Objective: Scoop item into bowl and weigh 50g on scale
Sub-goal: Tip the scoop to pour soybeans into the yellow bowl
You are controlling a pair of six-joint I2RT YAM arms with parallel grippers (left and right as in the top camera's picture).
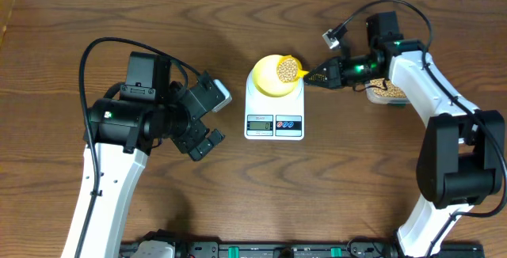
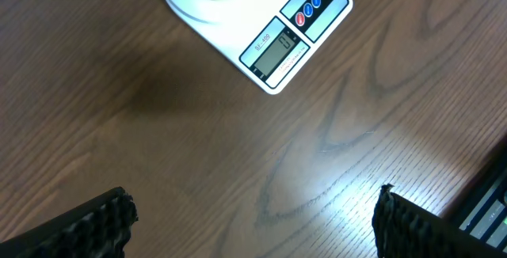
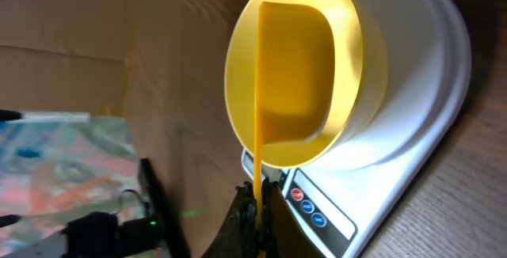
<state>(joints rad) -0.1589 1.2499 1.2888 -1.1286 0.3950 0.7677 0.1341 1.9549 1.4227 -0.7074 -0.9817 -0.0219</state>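
The white scale [image 1: 273, 121] sits mid-table with the pale yellow bowl [image 1: 268, 79] on its platform. My right gripper [image 1: 315, 74] is shut on the handle of a bright yellow scoop [image 1: 290, 70], which holds a heap of tan beans [image 1: 289, 69] over the bowl's right rim. In the right wrist view the scoop [image 3: 295, 76] hangs in front of the bowl [image 3: 371, 60] and the scale [image 3: 432, 123]; the gripper [image 3: 258, 204] pinches the thin handle, and no beans show. My left gripper [image 1: 212, 120] stands open left of the scale. Its wrist view shows the scale [image 2: 289, 40] ahead, with only wood between the fingers [image 2: 87, 226].
A clear tub [image 1: 386, 92] with more beans sits at the right, partly under my right arm. Black cables loop over both arms. A dark rail runs along the table's front edge [image 1: 261, 250].
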